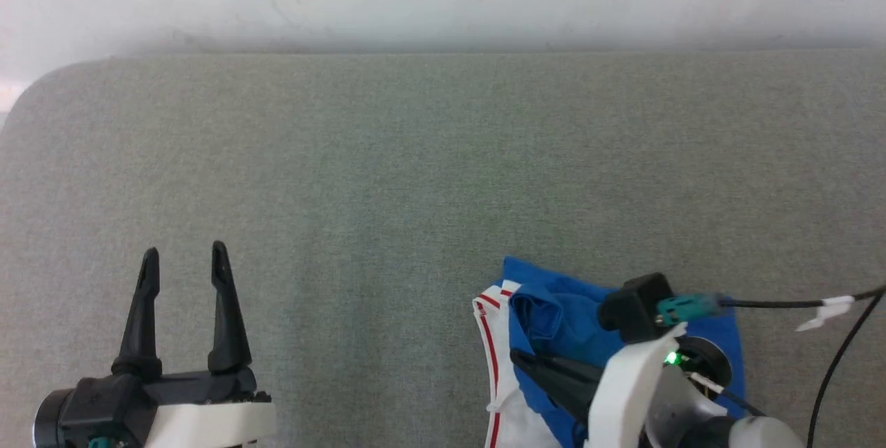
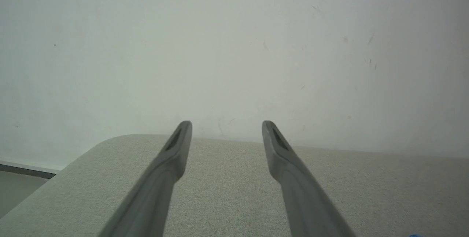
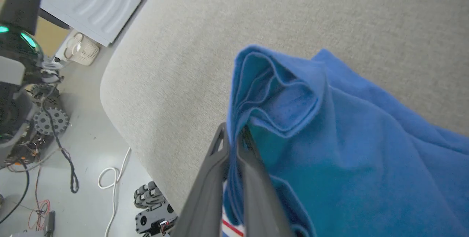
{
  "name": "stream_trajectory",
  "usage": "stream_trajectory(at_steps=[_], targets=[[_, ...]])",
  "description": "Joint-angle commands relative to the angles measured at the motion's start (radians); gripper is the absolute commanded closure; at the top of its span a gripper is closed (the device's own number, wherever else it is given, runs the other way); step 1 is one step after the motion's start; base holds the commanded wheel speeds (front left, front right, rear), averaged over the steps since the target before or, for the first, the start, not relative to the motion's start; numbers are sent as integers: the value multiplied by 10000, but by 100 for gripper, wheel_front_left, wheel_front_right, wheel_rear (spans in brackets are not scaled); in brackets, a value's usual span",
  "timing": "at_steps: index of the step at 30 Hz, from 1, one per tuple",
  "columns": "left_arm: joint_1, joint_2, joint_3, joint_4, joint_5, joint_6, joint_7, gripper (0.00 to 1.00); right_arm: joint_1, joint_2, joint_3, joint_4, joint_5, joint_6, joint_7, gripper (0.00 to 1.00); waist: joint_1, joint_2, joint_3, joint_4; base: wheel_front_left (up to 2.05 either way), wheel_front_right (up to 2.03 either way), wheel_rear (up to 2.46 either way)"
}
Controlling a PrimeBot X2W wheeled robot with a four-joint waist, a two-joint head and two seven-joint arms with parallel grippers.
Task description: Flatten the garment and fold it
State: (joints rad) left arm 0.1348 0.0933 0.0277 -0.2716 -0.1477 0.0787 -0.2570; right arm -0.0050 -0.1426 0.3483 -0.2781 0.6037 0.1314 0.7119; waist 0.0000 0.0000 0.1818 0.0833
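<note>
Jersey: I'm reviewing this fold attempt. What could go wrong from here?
1. The right gripper pinches a bunched fold of the jersey; pulling may drag the whole heap instead of spreading it.
2. The left gripper stands open, apart from it, so nothing anchors the cloth.
3. It seems near the edge of the table and might slide off.

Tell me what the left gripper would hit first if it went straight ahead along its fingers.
Nothing nearby: the open left gripper points over bare table toward the white wall, likely its first contact, though depth is unclear.
</note>
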Motion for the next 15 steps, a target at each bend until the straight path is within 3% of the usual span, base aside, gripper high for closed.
stream_trajectory(at_steps=[1, 5, 6, 7, 8, 15], targets=[[-194, -68, -19, 66, 53, -86, -47, 0, -189, 18, 81, 234, -220, -7, -32, 100, 0, 0, 202, 213, 0, 0, 0], [-370, -189, -49, 223, 23, -135, -47, 0, -436, 179, 203, 1392, -1050, -7, -134, 100, 0, 0, 287, 403, 0, 0, 0], [-397, -214, -53, 261, 14, -143, -47, 0, -446, 261, 203, 1690, -1181, -7, -138, 75, 0, 0, 289, 430, 0, 0, 0], [-417, -237, -56, 295, 8, -153, -47, 0, -473, 336, 221, 1941, -1312, -7, -142, 20, 0, 0, 285, 453, 0, 0, 0], [-430, -257, -60, 328, 2, -166, -47, 0, -533, 362, 340, 2119, -1440, -7, -141, 0, 0, 0, 279, 473, 0, 0, 0], [-399, -342, 17, 454, -19, -250, -47, 0, -906, 555, 363, 2046, -1423, -7, -453, 0, 0, 0, 211, 267, 0, 0, 0]])
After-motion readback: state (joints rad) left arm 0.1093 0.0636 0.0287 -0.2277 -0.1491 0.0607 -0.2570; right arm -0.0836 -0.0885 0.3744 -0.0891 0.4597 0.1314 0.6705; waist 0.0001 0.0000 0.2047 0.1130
